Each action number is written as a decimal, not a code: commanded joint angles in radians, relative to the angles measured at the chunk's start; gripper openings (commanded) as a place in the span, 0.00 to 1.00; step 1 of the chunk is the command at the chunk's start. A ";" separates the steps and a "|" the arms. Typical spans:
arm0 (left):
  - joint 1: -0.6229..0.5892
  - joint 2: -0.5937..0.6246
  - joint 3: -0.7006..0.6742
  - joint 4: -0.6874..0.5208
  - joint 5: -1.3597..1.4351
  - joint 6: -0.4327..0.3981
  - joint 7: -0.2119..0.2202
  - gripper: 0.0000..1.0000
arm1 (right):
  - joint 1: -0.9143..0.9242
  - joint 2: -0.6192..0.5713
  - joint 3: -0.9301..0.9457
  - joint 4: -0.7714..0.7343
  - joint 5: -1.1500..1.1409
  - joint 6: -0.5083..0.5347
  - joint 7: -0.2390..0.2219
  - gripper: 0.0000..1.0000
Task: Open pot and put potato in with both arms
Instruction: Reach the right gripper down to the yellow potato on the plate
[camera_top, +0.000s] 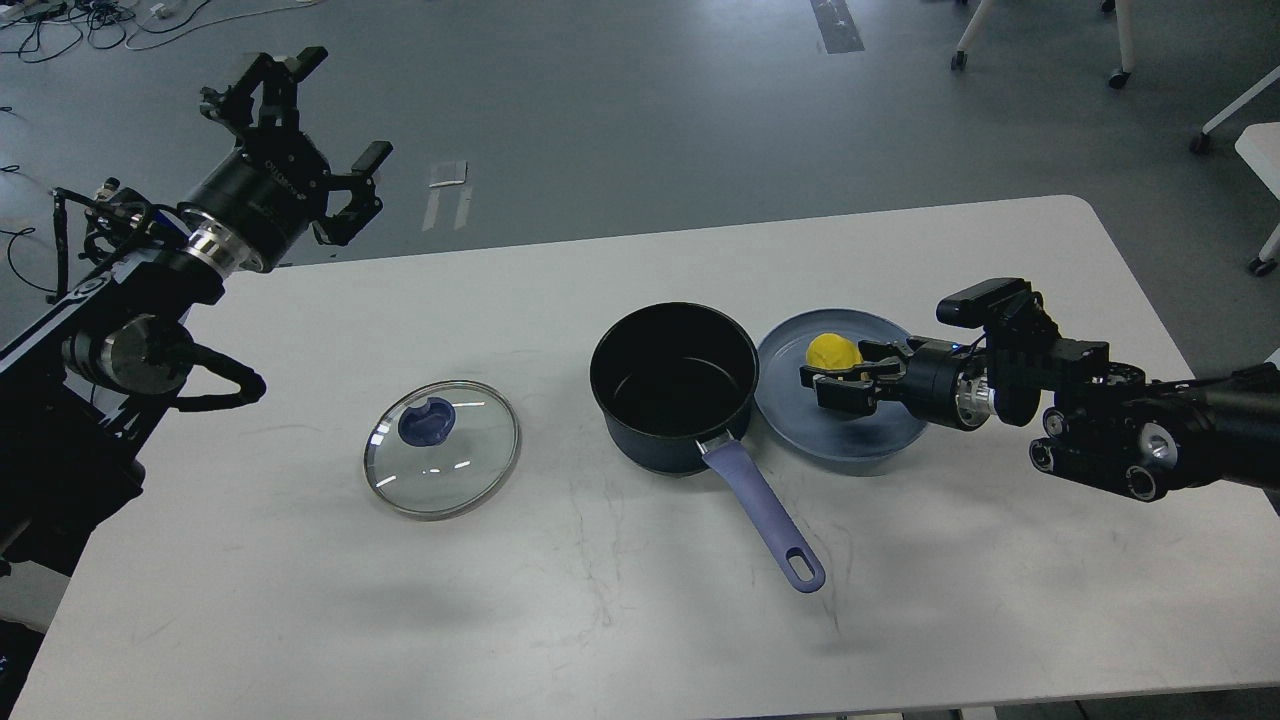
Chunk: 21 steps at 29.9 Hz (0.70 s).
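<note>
The pot (676, 400) stands open at the table's middle, its black inside empty and its lavender handle (765, 515) pointing toward the front. Its glass lid (442, 448) with a blue knob lies flat on the table to the left. The yellow potato (832, 351) is over the grey-blue plate (880, 440), just right of the pot. My right gripper (826, 374) reaches in from the right and its fingers are open around the potato's near side, just above the plate. My left gripper (300, 120) is raised high at the far left, open and empty.
The white table (560, 620) ends at a far edge behind the pot and a rounded right corner. Grey floor lies beyond it, with cables at the top left and chair legs at the top right.
</note>
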 joint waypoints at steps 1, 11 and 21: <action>0.000 0.005 -0.001 -0.005 0.000 0.000 -0.003 0.98 | 0.001 0.027 0.000 -0.029 0.000 0.000 -0.002 0.93; 0.000 0.007 -0.001 -0.005 0.000 0.000 -0.010 0.98 | 0.010 0.061 -0.001 -0.064 0.000 0.000 -0.002 0.92; 0.000 0.010 0.000 -0.005 0.002 0.000 -0.010 0.98 | 0.010 0.065 -0.049 -0.095 0.000 0.000 -0.002 0.75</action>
